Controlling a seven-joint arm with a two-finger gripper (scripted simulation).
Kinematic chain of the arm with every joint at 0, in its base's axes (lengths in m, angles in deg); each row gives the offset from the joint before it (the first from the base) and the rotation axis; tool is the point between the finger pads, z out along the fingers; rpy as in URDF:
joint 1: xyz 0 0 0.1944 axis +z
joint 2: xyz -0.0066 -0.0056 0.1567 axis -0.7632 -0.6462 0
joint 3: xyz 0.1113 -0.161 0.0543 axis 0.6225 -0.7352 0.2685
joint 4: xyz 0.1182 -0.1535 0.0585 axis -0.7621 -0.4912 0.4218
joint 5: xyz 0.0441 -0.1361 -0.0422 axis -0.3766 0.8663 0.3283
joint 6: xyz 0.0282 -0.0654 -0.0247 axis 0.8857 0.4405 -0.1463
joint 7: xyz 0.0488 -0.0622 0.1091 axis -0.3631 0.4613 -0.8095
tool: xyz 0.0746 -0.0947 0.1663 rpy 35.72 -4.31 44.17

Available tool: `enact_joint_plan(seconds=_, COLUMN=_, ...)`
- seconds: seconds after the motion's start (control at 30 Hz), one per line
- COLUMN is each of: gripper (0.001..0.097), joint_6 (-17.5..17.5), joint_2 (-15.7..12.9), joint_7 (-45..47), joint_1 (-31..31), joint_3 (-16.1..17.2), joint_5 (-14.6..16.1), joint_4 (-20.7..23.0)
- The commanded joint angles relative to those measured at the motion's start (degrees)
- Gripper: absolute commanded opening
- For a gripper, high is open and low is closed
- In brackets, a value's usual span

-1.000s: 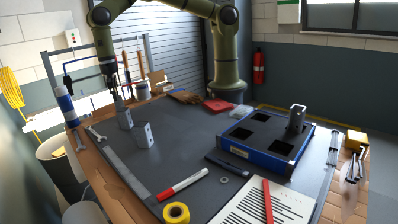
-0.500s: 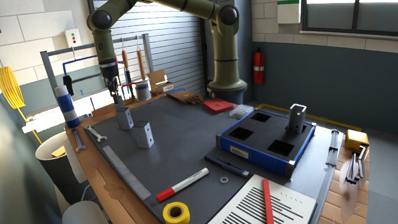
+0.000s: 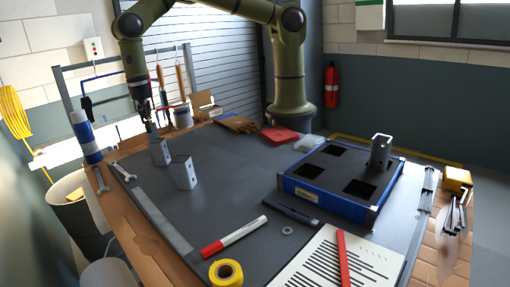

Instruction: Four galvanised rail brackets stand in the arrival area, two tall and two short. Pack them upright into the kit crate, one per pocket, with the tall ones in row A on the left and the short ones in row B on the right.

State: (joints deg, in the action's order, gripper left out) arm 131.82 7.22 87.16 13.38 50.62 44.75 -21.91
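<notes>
On the left of the dark mat stand three galvanised brackets. A short bracket (image 3: 184, 172) is nearest, a second (image 3: 159, 151) stands behind it, and a third bracket (image 3: 152, 130) stands at the far edge. My gripper (image 3: 146, 122) is down over the top of that far bracket and is closing on it; the fingers on it are too small to make out. The blue kit crate (image 3: 342, 179) sits on the right of the mat. A tall bracket (image 3: 380, 151) stands upright in its far right pocket. The other three pockets are empty.
A grey tin (image 3: 183, 115) and a cardboard box stand behind the brackets. A blue and white spray can (image 3: 85, 136) stands at the left edge. A steel ruler (image 3: 161, 220), a marker (image 3: 233, 236), a utility knife (image 3: 290, 211) and yellow tape (image 3: 225, 272) lie in front.
</notes>
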Motion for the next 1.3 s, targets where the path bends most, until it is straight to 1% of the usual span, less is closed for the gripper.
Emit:
enact_joint_plan(seconds=0.0, gripper=0.0400, joint_6=0.0, joint_2=0.0, joint_7=0.0, joint_1=0.0, joint_3=0.0, joint_5=0.0, joint_4=0.0)
enact_joint_plan(seconds=0.53, gripper=0.0080, joint_6=-0.1, joint_2=0.0, joint_7=0.0, joint_1=0.0, joint_3=0.0, joint_5=0.0, joint_4=0.0)
enact_joint_plan(seconds=0.83, gripper=0.0080, joint_6=0.0, joint_2=0.0, joint_7=0.0, joint_1=0.0, joint_3=0.0, joint_5=0.0, joint_4=0.0)
enact_joint_plan(seconds=0.97, gripper=0.0080, joint_6=0.5, joint_2=0.4, joint_7=0.1, joint_1=0.0, joint_3=0.1, joint_5=-0.2, joint_4=0.1)
enact_joint_plan(seconds=1.1, gripper=0.0080, joint_6=1.8, joint_2=1.5, joint_7=0.4, joint_1=-0.1, joint_3=0.3, joint_5=-0.6, joint_4=0.5)
enact_joint_plan(seconds=1.27, gripper=0.0080, joint_6=4.4, joint_2=3.5, joint_7=1.0, joint_1=-0.1, joint_3=0.7, joint_5=-1.3, joint_4=1.3)
